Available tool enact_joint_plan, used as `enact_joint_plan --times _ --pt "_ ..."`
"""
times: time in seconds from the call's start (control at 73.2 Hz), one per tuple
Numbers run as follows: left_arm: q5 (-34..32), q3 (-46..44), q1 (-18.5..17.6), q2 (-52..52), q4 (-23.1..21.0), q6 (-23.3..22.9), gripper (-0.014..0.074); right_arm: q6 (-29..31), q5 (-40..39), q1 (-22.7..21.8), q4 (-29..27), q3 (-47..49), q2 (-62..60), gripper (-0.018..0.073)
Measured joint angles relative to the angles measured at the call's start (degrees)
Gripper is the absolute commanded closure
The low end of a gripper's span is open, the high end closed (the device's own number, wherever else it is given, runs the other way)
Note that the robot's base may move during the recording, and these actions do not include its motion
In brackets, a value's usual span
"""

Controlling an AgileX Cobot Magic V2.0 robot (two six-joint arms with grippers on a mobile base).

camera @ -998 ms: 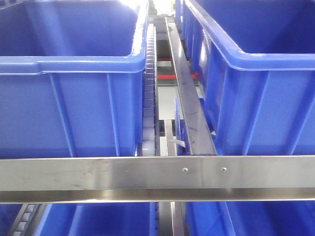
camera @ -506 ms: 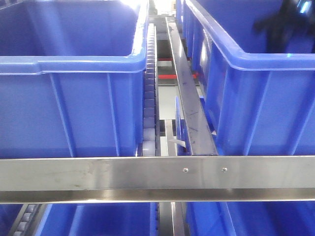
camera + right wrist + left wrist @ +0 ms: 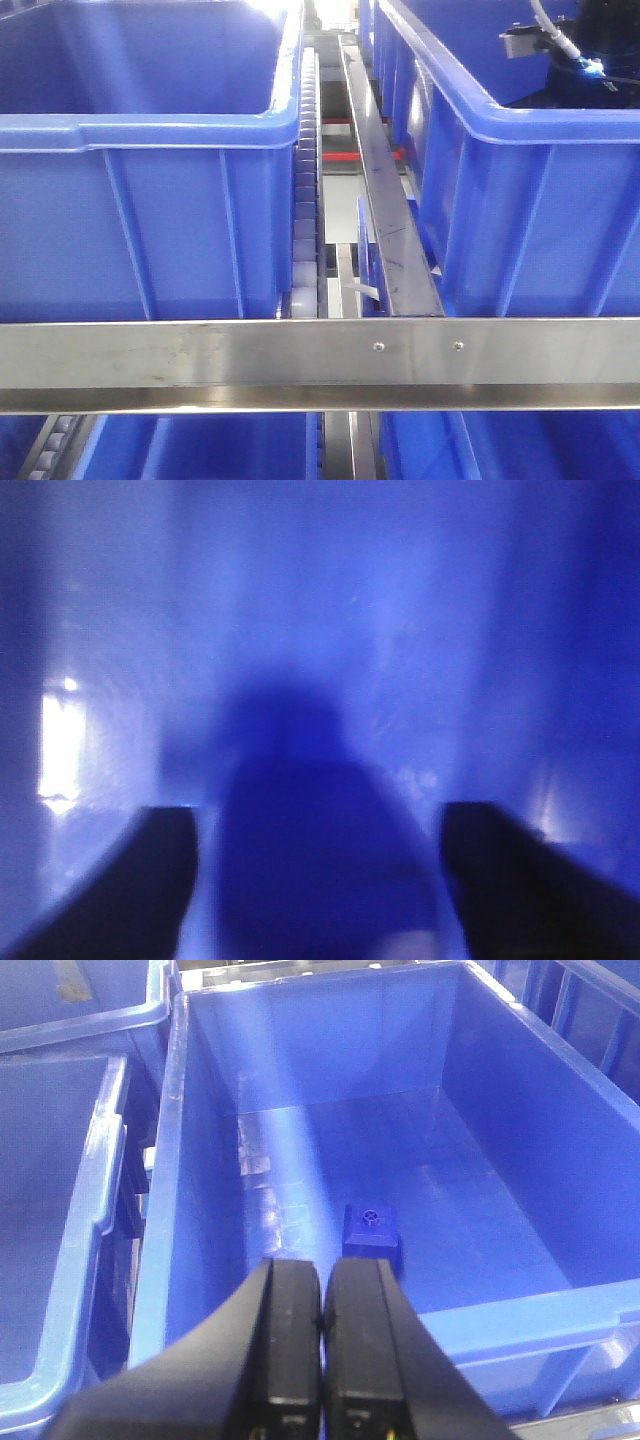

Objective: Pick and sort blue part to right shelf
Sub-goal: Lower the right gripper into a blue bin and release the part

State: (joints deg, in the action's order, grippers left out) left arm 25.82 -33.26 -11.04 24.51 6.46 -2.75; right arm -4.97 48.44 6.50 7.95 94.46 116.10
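Smooth rimmed blue bin (image 3: 480, 1160) holds a small square blue part (image 3: 371, 1230).

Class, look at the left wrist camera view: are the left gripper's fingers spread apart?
No. The left gripper has its two black fingers pressed together with nothing between them, above the bin holding the small blue part.

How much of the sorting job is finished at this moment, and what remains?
Done: the right arm has reached into the right-hand bin. In hand: the right gripper is open inside blurred blue walls, with a dark blue shape between its fingers. Left: whether the part is released is unclear. The left gripper is shut above a bin holding a blue part.
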Motion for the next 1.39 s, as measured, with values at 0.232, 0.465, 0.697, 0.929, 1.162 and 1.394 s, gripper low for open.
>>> enact_joint_plan --times 0.232,0.465,0.697,0.929,1.162,1.394 --pt "0.0 0.0 0.0 0.0 0.0 0.0 0.047 0.0 0.89 0.0 0.0 0.0 -4.73 -0.0018" --pt "0.0 0.0 0.0 0.0 0.0 0.0 0.047 0.0 5.46 0.0 0.0 -1.42 -15.28 0.0353" --pt "0.0 0.0 0.0 0.0 0.0 0.0 0.047 0.0 4.33 0.0 -0.56 -14.72 -30.15 0.0509" --pt "0.0 0.0 0.0 0.0 0.0 0.0 0.047 0.0 -4.74 0.0 -0.99 -32.94 -45.91 0.0509" --pt "0.0 0.0 0.0 0.0 0.0 0.0 0.047 0.0 -12.11 0.0 -0.99 -50.01 -64.58 0.0509" --pt "-0.69 0.0 0.0 0.0 0.0 0.0 0.047 0.0 -15.49 0.0 -0.99 -58.74 -82.01 0.0509"
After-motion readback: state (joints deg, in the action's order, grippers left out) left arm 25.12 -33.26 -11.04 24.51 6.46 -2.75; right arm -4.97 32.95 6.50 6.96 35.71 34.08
